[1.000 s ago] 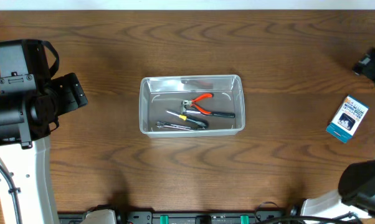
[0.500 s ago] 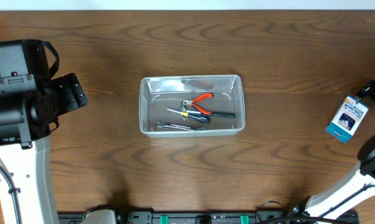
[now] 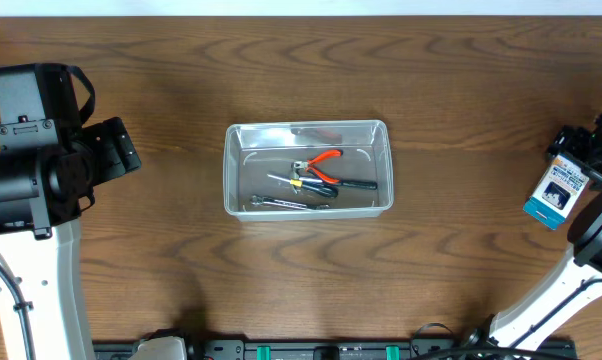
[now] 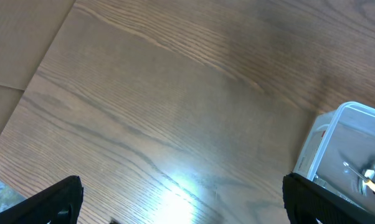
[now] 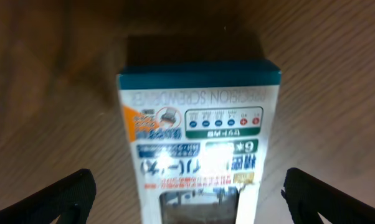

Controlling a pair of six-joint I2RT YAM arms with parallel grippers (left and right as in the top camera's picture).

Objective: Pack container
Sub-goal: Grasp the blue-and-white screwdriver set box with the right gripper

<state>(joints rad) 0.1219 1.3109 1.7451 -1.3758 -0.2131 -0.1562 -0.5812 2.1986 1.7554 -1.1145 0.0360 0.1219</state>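
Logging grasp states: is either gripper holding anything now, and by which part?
Nothing is held. The right gripper hangs open over the blue-and-white box without touching it; the left gripper is open over the table.

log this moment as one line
left gripper: open, over table | right gripper: open, above box | box: on table, right of container | container: pliers and small tools inside
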